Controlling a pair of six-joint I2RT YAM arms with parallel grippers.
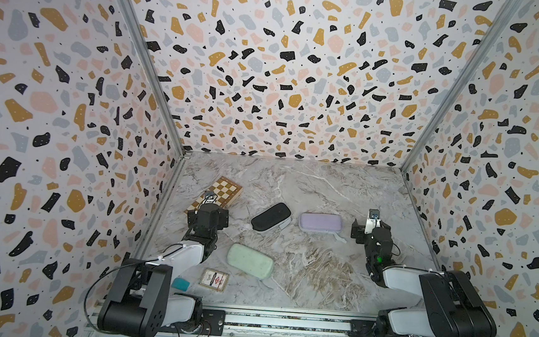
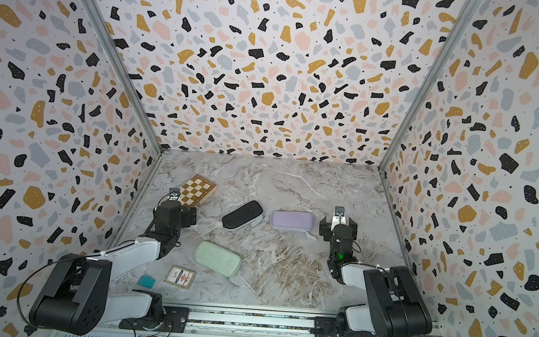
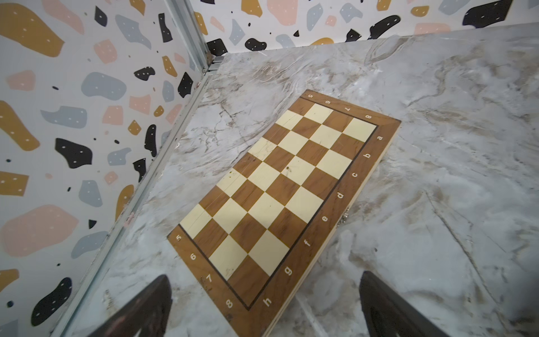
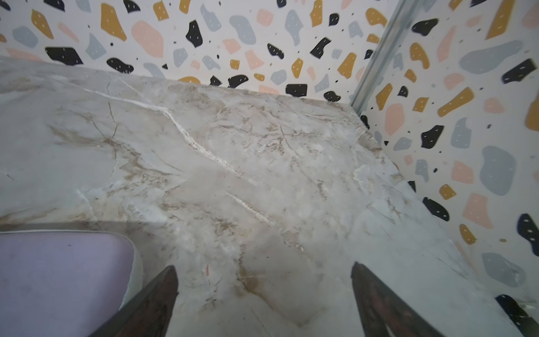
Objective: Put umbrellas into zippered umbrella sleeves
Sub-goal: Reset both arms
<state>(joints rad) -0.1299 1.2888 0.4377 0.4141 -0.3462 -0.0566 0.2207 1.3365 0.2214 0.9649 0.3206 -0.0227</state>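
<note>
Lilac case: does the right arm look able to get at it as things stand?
Probably yes. The lilac case lies flat just beside the right gripper, whose jaws are open and empty; only bare marble table lies between them, and the black case sits on its far side.

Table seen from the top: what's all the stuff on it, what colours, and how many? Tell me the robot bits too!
black sleeve: one, black, middle of the marble table, with a grey edge showing at one end
lilac sleeve: one, lilac, beside the black one, toward the right arm
mint green sleeve: one, mint green, nearer the robot, toward the left arm
chessboard box: one, brown and cream, far left by the wall
card box: one, cream with red print, near edge, close to the mint green sleeve
small teal block: one, teal, by the left arm's base
left gripper: one, black, open, over the chessboard box's near end
right gripper: one, black, open, over bare table beside the lilac sleeve
</note>
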